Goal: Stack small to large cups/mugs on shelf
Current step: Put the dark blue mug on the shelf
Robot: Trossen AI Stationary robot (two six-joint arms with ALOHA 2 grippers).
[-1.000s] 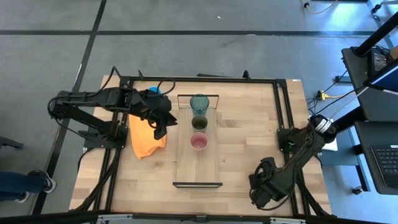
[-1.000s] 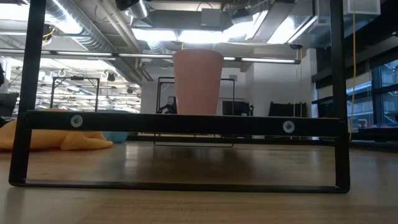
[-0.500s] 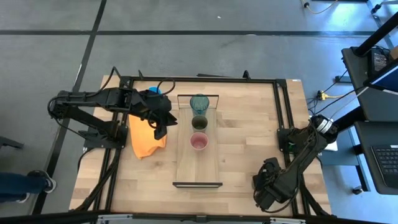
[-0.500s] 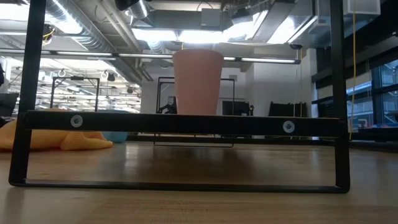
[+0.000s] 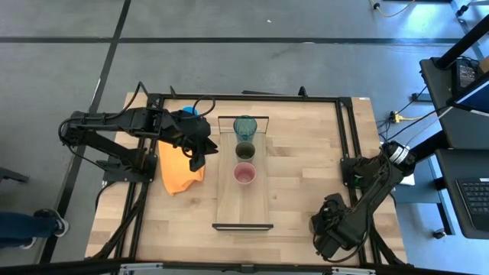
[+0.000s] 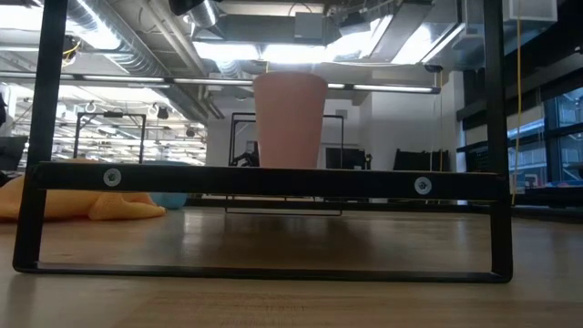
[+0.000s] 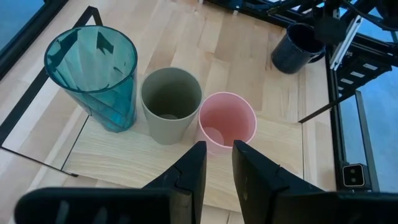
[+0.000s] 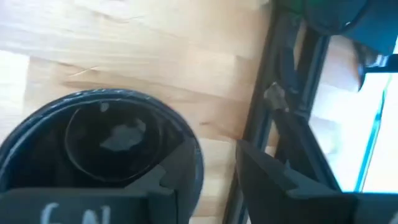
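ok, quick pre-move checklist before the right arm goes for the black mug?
1. Right gripper lined up on the black mug: ok, one finger sits just inside the rim, the other outside.
2. Mug gripped: cannot tell, the fingers look apart.
3. Free space on the shelf: ok, the plank in front of the pink cup is bare.
4. Cups already placed: ok, teal tumbler, olive cup and pink cup stand upright in a row.
5. Left gripper clear of the shelf: ok, it hangs over the orange cloth.
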